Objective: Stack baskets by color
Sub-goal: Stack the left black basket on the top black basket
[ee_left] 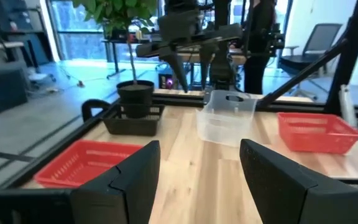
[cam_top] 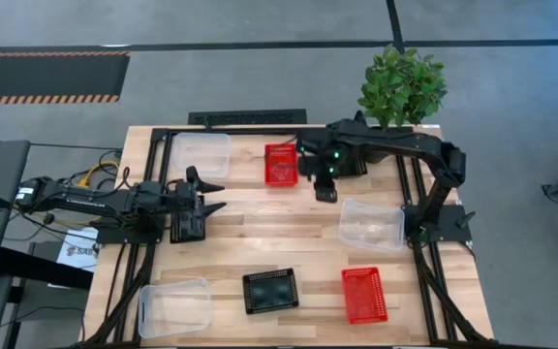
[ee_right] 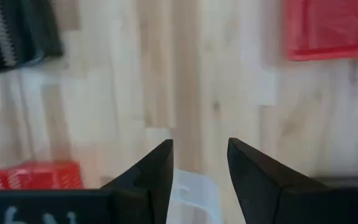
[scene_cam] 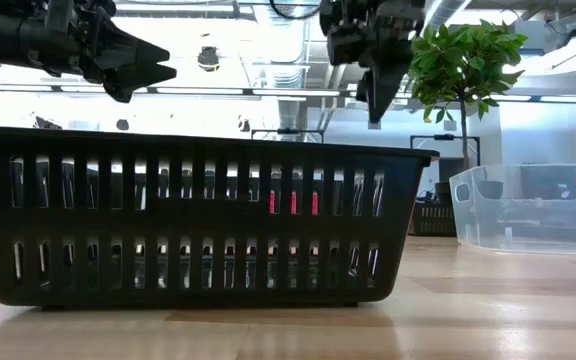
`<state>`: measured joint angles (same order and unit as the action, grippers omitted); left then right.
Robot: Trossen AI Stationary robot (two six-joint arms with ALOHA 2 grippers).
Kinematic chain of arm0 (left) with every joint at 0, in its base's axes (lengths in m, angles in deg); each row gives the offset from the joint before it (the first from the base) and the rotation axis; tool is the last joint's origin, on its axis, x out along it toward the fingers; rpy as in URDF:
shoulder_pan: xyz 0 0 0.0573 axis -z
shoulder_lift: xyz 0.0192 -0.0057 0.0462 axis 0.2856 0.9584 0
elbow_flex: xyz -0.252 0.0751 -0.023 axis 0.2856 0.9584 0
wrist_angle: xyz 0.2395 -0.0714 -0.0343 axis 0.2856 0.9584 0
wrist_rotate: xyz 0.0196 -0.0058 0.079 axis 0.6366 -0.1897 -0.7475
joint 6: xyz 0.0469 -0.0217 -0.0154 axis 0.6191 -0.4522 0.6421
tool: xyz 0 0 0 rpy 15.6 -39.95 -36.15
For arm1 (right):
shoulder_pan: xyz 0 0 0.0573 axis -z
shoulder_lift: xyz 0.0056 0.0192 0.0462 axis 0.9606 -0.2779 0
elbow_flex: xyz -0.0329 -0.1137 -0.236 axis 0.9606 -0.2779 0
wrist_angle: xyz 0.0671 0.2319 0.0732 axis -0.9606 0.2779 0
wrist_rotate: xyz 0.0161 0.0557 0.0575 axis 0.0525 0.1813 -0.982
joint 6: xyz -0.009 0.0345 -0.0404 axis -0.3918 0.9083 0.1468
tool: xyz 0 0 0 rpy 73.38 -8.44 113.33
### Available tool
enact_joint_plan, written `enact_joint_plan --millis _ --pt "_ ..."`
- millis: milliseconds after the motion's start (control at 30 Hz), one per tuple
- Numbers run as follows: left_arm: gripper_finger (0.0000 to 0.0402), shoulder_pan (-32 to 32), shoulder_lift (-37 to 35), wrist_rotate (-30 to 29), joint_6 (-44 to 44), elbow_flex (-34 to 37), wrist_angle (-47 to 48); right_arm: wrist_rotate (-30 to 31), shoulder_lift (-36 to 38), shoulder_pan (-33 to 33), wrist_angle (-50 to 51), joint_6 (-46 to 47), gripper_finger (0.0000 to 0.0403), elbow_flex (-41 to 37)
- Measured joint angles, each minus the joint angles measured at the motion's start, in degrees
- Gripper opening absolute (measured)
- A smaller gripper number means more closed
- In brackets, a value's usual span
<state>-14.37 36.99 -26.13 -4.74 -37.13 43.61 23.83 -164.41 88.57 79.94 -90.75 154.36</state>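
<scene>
Several baskets rest on their bottoms on the wooden table. Clear ones sit at the far left [cam_top: 200,153], right [cam_top: 371,223] and near left [cam_top: 174,307]. Red ones sit at the far middle [cam_top: 281,163] and near right [cam_top: 364,294]. Black ones stand near the front middle and at the far right. My right gripper [cam_top: 325,192] hangs open above bare table between the far red basket and the right clear one, pointing steeply down [ee_right: 201,146]. My left gripper [cam_top: 216,194] is held level at the table's left side, open, with nothing between its fingers [ee_left: 197,149].
A potted green plant [cam_top: 402,85] stands at the far right corner, behind the right arm. Black frame rails [cam_top: 153,145] run along the table's edges. Bare wood lies in the table's middle. In the low view a black basket [scene_cam: 188,225] fills the foreground.
</scene>
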Motion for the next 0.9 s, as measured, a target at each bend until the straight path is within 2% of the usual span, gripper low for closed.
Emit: enact_joint_plan --millis 100,167,267,400,600,800,900 --pt "0.0213 0.0 0.0 0.5 -1.3 -0.1 0.6 0.0 0.7 -2.5 -0.6 0.0 0.0169 -0.7" --pt "0.0213 0.0 0.0 0.5 -2.3 -1.8 4.4 -0.1 2.5 -3.9 -2.6 0.0 0.0167 -2.9" --pt "0.0213 0.1 0.4 0.4 -3.8 -7.1 13.6 0.0 5.7 -5.4 -6.2 0.2 0.0163 -8.6" --pt "0.0213 1.2 3.0 -1.4 -7.3 -14.9 26.6 0.1 12.1 -6.7 -16.1 0.8 0.0158 -17.8" --pt "0.0213 4.2 10.0 -0.3 -19.8 -23.7 46.0 0.1 20.4 -6.9 -29.9 1.1 0.0149 -28.3" --pt "0.0213 8.2 18.0 2.5 -31.8 -30.9 63.8 0.2 23.4 -5.9 -42.1 -0.4 0.0142 -32.9" --pt "0.0213 10.3 21.3 3.6 -34.3 -32.8 71.3 0.2 22.7 -5.3 -43.4 -0.5 0.0141 -33.4"
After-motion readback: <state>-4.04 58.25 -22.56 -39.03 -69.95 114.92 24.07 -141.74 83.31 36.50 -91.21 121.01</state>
